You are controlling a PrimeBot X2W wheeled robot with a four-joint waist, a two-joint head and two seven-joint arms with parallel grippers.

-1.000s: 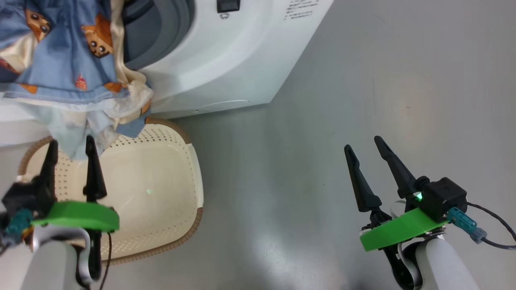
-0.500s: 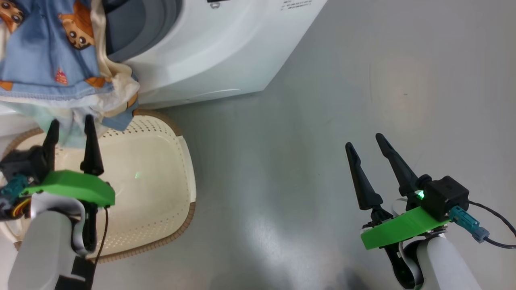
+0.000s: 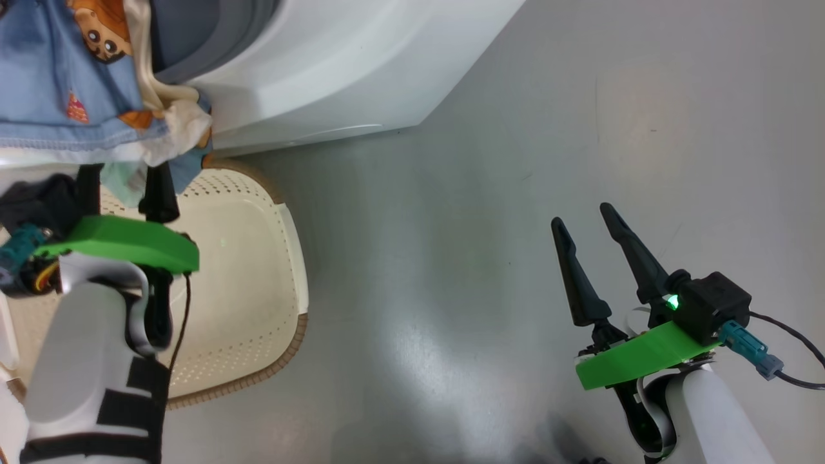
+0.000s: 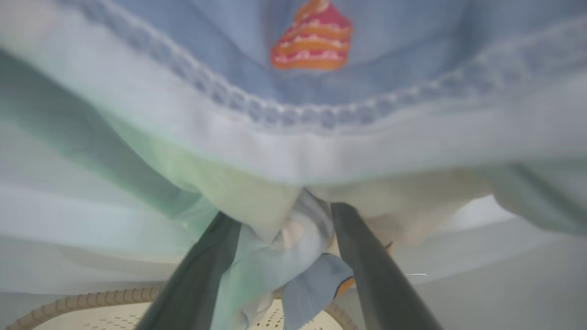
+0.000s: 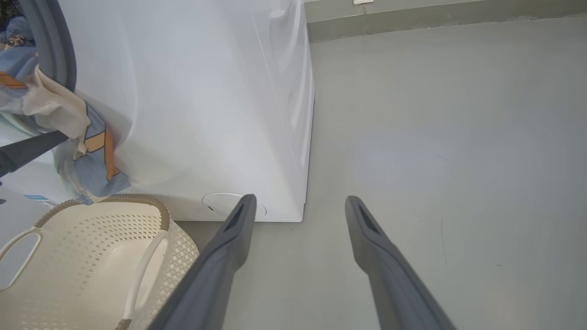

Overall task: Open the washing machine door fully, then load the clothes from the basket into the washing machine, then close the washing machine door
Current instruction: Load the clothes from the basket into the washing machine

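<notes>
The light-blue clothes (image 3: 58, 77) with orange-brown figures spill out of the washing machine (image 3: 335, 64) mouth and hang over its lip. My left gripper (image 3: 122, 177) reaches up under the hanging hem, its fingertips hidden by the fabric. In the left wrist view the left gripper (image 4: 284, 211) stands open, and a fold of the clothes (image 4: 293, 128) droops between its fingers. The cream basket (image 3: 258, 270) sits on the floor below, with nothing showing inside. My right gripper (image 3: 581, 216) hovers open over bare floor, holding nothing. The washing machine door is out of view.
Grey floor (image 3: 515, 129) spreads out to the right of the machine. In the right wrist view the washing machine (image 5: 206, 91) front fills the left, the basket (image 5: 91, 256) stands below it, the clothes (image 5: 91, 156) dangle above, and a wall base (image 5: 435, 18) runs along the back.
The head camera has shifted. My left gripper has moved forward and slightly down from over the basket to the hanging clothes, so its tips are now under the fabric. The right gripper has stayed put.
</notes>
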